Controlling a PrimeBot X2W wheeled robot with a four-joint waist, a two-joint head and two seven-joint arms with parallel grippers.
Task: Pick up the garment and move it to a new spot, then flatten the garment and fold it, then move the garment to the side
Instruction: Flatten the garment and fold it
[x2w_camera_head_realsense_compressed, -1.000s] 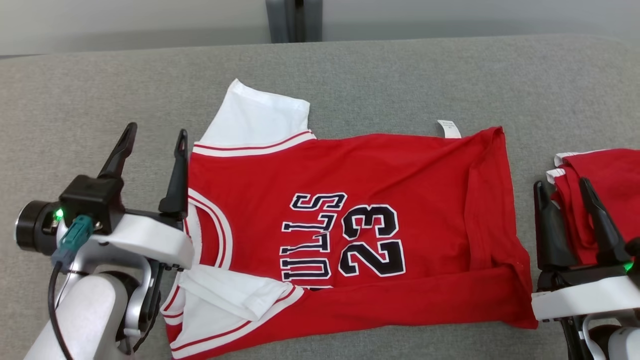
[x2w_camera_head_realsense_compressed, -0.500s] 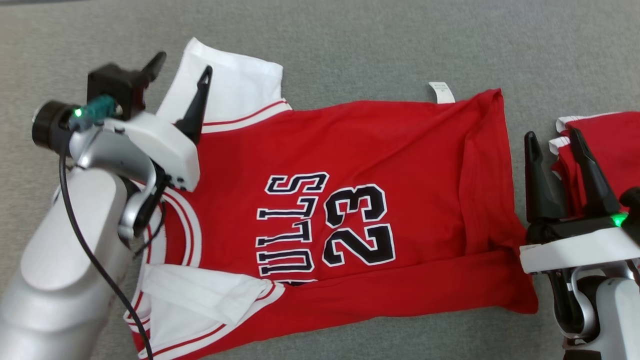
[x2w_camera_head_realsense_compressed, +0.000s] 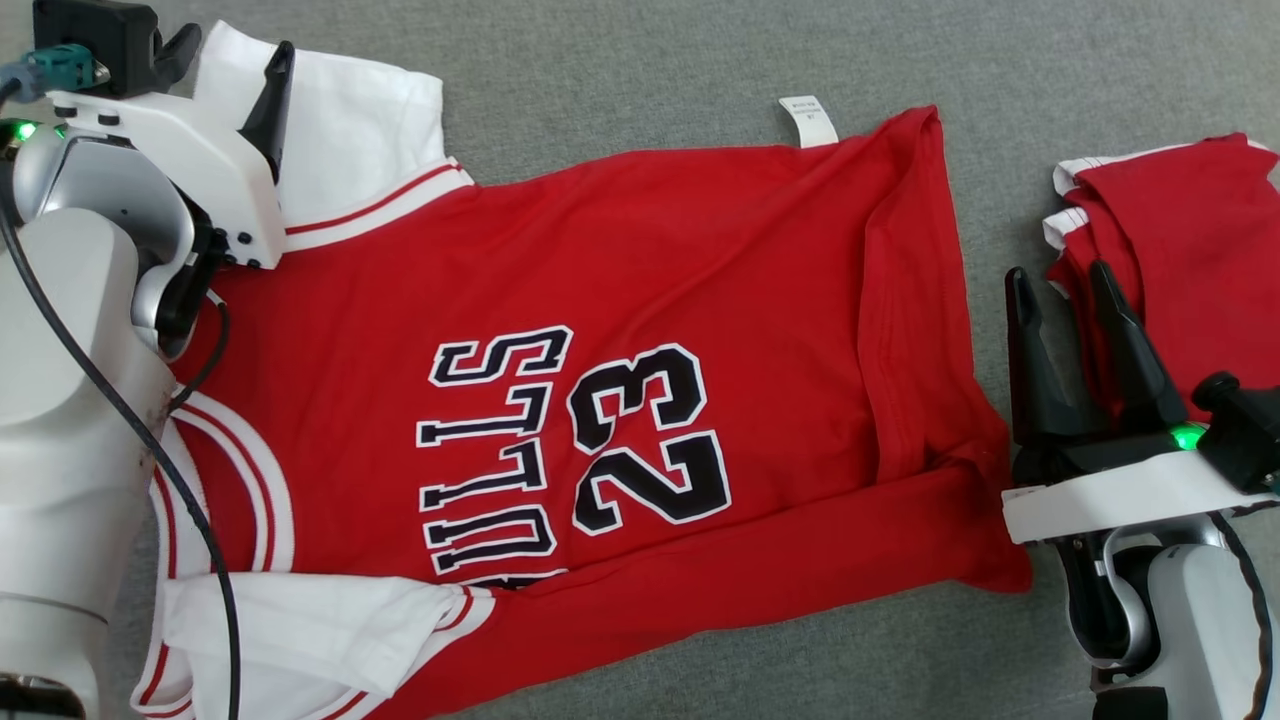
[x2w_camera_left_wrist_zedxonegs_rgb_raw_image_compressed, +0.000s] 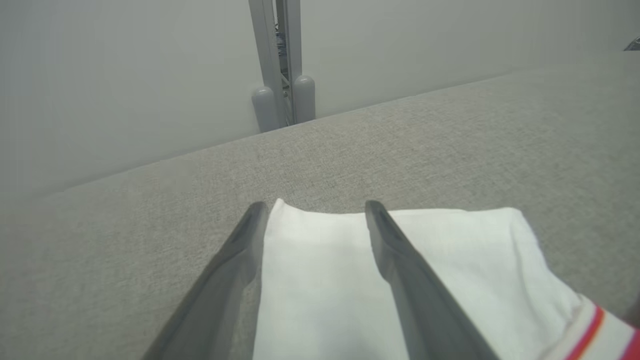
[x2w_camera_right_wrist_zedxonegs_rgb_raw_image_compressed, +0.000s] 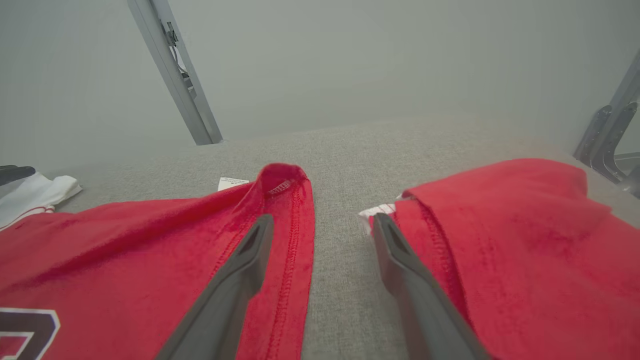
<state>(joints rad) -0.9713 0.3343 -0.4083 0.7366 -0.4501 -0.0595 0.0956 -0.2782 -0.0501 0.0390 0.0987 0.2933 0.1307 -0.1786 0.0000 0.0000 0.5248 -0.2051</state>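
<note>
Now advanced, left hand (x2w_camera_head_realsense_compressed: 235, 45) over sleeve (x2w_camera_head_realsense_compressed: 350, 130) — perhaps touching

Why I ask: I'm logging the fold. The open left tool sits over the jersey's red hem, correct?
No: the open left tool sits over the jersey's white sleeve instead; the left wrist view shows white cloth between its fingers.

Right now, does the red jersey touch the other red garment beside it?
Apart. The right wrist view shows a strip of bare grey surface between the red jersey and the other red garment.
</note>
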